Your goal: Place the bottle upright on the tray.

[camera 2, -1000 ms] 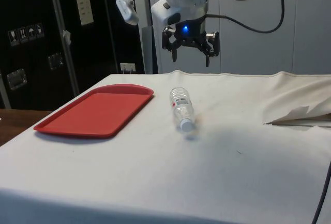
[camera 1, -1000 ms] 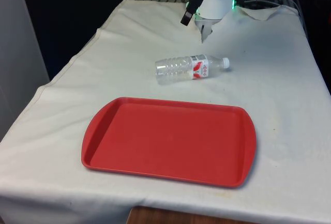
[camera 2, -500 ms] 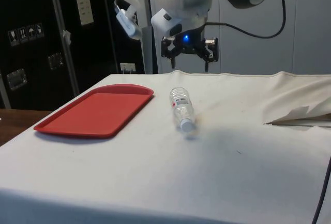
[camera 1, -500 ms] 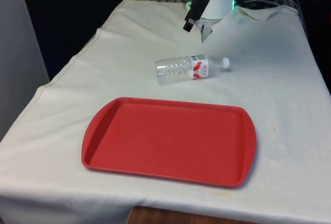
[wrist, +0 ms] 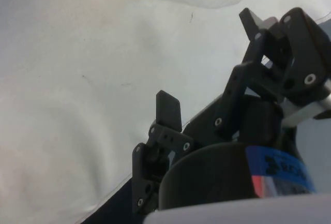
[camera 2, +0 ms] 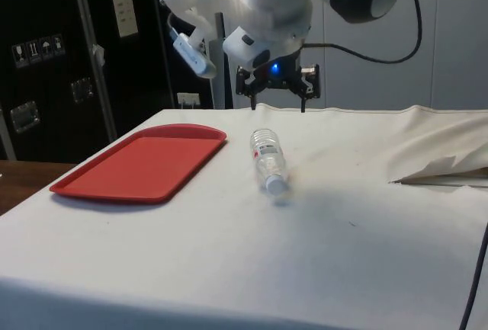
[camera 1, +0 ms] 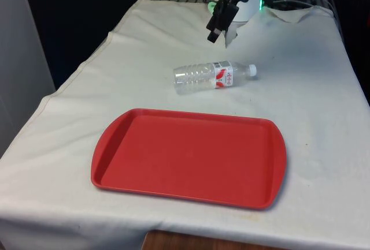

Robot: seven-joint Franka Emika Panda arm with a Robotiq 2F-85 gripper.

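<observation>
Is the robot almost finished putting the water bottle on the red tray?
Not yet, nothing is done. The clear plastic bottle with a red-and-white label lies on its side on the white cloth, beyond the red plastic tray, which has nothing on it. The black gripper hangs open above the cloth, holding nothing. Grabbing, lifting and placing the bottle on the tray are all left.

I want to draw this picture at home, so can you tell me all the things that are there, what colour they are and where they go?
bottle: one, clear plastic with a white cap and a red and white label, lying on its side on the cloth, between the tray and the gripper.
tray: one, red, flat on the cloth at the near end of the table in the front view, nothing on it.
cloth: one, white, covering the table.
cabinets: dark, behind the table in the side view.
gripper: one, black, open, in the air beyond the bottle, holding nothing.
</observation>
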